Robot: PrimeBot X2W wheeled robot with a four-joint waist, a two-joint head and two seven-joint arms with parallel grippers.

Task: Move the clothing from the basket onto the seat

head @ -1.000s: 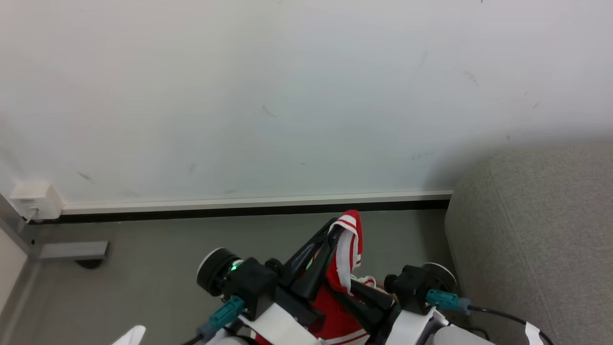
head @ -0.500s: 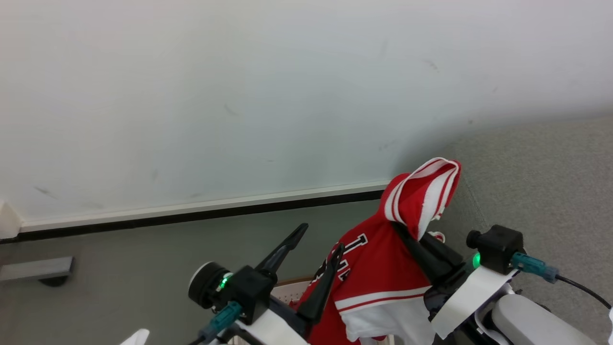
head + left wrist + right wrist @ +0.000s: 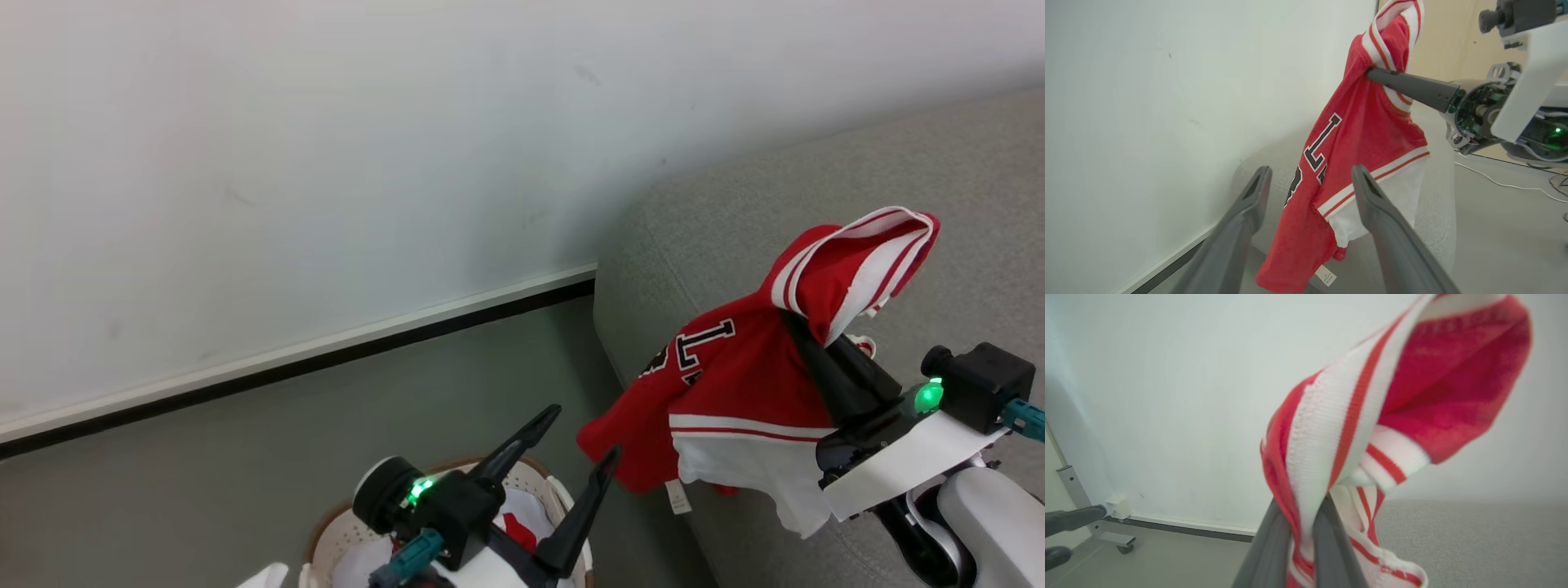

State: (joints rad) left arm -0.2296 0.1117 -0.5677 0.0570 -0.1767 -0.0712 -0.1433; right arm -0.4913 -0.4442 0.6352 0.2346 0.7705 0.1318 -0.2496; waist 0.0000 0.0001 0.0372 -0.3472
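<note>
The clothing in hand is a red jersey (image 3: 735,384) with white trim and black letters. It hangs from my right gripper (image 3: 804,331), which is shut on its striped trim above the grey seat (image 3: 735,212). The right wrist view shows the gripper (image 3: 1300,526) pinching the jersey (image 3: 1412,396), with the seat (image 3: 1474,539) below. My left gripper (image 3: 584,430) stands open and empty above the basket (image 3: 326,531); a red garment (image 3: 516,529) lies inside on white liner. In the left wrist view my open left gripper (image 3: 1310,173) points at the hanging jersey (image 3: 1363,134) without touching it.
A white wall with a pale baseboard (image 3: 326,347) runs behind the grey floor (image 3: 204,457). A metal frame leg on a castor (image 3: 1106,535) and a white wall box (image 3: 1116,506) stand at the left. A cable (image 3: 1506,183) lies on the floor.
My left gripper has opened and let go of the jersey. My right gripper carried the jersey to the right, over the seat. The camera turned right and the basket came into view.
</note>
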